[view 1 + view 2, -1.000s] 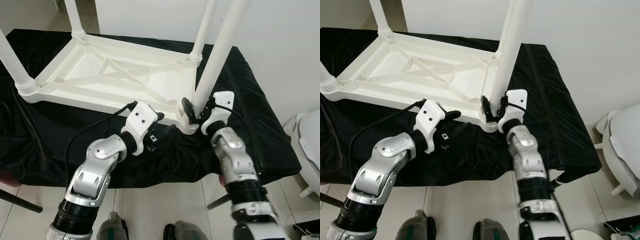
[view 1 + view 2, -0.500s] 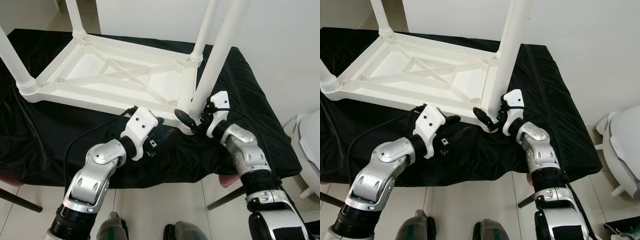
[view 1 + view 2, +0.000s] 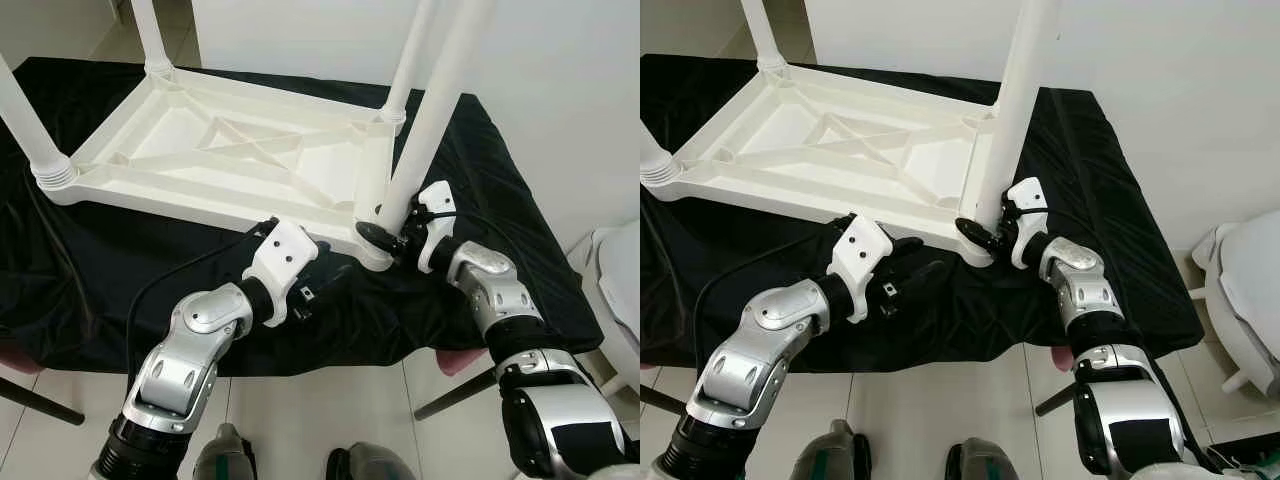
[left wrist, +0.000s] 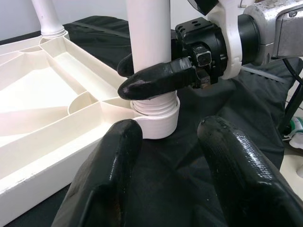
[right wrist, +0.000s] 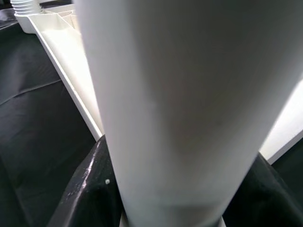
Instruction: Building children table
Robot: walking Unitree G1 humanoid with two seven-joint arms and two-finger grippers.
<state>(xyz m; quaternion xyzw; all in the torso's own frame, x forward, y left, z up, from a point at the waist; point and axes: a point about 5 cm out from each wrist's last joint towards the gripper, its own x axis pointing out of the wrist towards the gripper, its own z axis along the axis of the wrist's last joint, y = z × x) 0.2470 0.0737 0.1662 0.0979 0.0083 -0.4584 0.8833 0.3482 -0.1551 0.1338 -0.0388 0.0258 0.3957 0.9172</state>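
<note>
- The white plastic children's table (image 3: 230, 150) is laid upside down on a bench draped in black cloth (image 3: 500, 200), with its ribbed underside facing up.
- Legs are seen standing in the corner sockets: one at the 9 o'clock corner (image 3: 30, 125), one at the 11 o'clock corner (image 3: 150, 35), one at the 1 o'clock corner (image 3: 405, 60).
- The fourth leg (image 3: 430, 110) stands in the near corner socket (image 4: 154, 118) at about 4 o'clock of the tabletop.
- The right gripper (image 3: 385, 232) is placed at the base of this leg. Its jaws are pinching the leg just above the threaded collar.
- The left gripper (image 3: 325, 275) is held just beside the same corner, at about 7 o'clock from the socket. Its jaws are spread and hold nothing.
- Step in hand, as judged: the last leg is being seated or turned into its socket; three legs appear already fitted.
- The next move is judged to call for the leg to be kept upright and driven fully home, with the tabletop steadied against sliding on the cloth.
- The left wrist view shows what the head views do not: one right gripper finger (image 4: 156, 78) wrapped across the leg, and the ridged collar resting in the socket.
- The right wrist view gives the leg (image 5: 189, 94) at very close range, with the table rim (image 5: 66, 56) running away behind it.
- The head views supply the overall layout of legs and arms.
</note>
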